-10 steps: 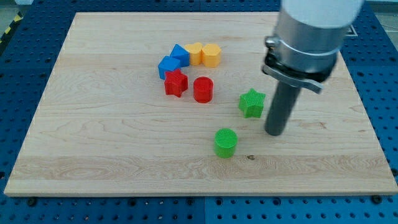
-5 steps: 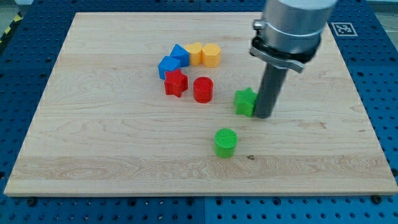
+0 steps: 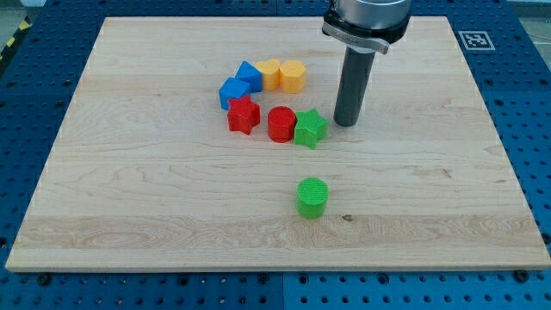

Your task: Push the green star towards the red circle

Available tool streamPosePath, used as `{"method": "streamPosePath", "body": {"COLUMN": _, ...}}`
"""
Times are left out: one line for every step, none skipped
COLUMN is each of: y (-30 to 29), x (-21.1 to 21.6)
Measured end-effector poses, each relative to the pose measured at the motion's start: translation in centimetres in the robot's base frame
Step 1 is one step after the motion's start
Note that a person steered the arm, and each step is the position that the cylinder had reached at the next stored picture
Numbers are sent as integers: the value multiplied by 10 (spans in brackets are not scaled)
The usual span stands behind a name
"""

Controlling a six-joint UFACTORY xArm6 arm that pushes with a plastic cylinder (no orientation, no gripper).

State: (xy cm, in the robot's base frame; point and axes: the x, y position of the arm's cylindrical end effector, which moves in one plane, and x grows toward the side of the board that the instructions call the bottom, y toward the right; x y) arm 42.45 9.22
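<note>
**Q:** Star position right now — where does it sit?

**A:** Green star [image 3: 310,128] sits right against the red circle [image 3: 281,124], on the circle's right side in the view. They look like they're touching. My tip [image 3: 346,123] is just to the right of the star, slightly higher in the view, with a small gap between them — not in contact.

**Q:** Any gripper state to report?

**A:** No jaws on this arm, so nothing spread or pinched; it's just a straight dark rod coming down onto the wooden board [image 3: 129,207].

**Q:** What else is around?

**A:** Red star [image 3: 244,114] just left of the red circle. Above those, two blue blocks [image 3: 240,84] and two yellow blocks [image 3: 282,75] bunched together; I can't tell their exact shapes. Green circle [image 3: 312,197] sits alone toward the view's bottom, well apart from the cluster.
</note>
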Motion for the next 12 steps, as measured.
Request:
{"method": "streamPosePath", "body": {"y": -2, "x": 0}}
{"method": "streamPosePath", "body": {"y": -2, "x": 0}}
{"method": "streamPosePath", "body": {"y": -4, "x": 1}}
{"method": "streamPosePath", "body": {"y": -7, "x": 5}}
{"method": "streamPosePath", "body": {"y": -11, "x": 14}}
{"method": "streamPosePath", "body": {"y": -14, "x": 20}}
{"method": "streamPosePath", "body": {"y": -14, "x": 24}}
{"method": "streamPosePath", "body": {"y": -12, "x": 25}}
{"method": "streamPosePath", "body": {"y": 15, "x": 25}}
{"method": "streamPosePath", "body": {"y": 49, "x": 52}}
{"method": "streamPosePath", "body": {"y": 51, "x": 89}}
{"method": "streamPosePath", "body": {"y": 20, "x": 92}}
